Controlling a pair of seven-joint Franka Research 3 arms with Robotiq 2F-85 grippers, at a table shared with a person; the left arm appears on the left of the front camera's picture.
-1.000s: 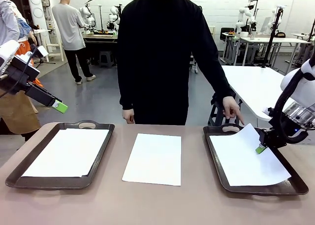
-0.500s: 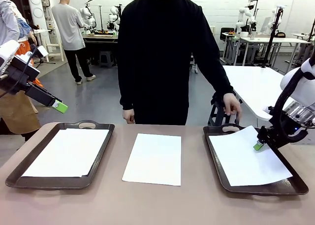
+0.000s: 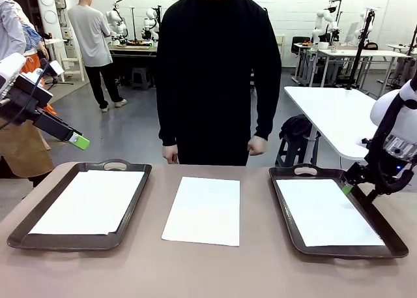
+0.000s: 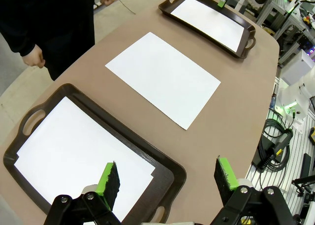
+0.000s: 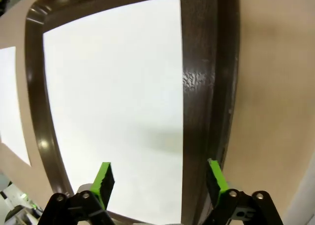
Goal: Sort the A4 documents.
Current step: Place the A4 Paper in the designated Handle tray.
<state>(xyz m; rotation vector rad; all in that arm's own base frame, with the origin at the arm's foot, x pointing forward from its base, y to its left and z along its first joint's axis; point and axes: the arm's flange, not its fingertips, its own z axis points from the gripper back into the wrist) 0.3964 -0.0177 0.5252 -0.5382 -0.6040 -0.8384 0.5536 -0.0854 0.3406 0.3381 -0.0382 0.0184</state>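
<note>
Three A4 documents lie flat. One sheet (image 3: 88, 201) rests in the left dark brown tray (image 3: 19, 233). Another sheet (image 3: 203, 210) lies on the bare table between the trays. The last sheet (image 3: 326, 212) sits in the right tray (image 3: 287, 213). My right gripper (image 3: 347, 188) hangs open just above that tray's far right rim, holding nothing. In the right wrist view its gripper (image 5: 160, 178) straddles the edge of the paper (image 5: 118, 97) and the tray rim (image 5: 202, 87). My left gripper (image 3: 79, 141) is raised off the table's left, and its gripper (image 4: 167, 178) stands open above the left tray's sheet (image 4: 74, 151).
A person in a black top stands at the far edge, both hands (image 3: 256, 145) held back from the table. The brown tabletop (image 3: 208, 272) is bare in front of the trays. A white table (image 3: 332, 115) stands behind on the right.
My right gripper has opened and let go of the sheet, which now lies flat in the right tray. The gripper drew back to the right. The person's hand left the tray handle.
</note>
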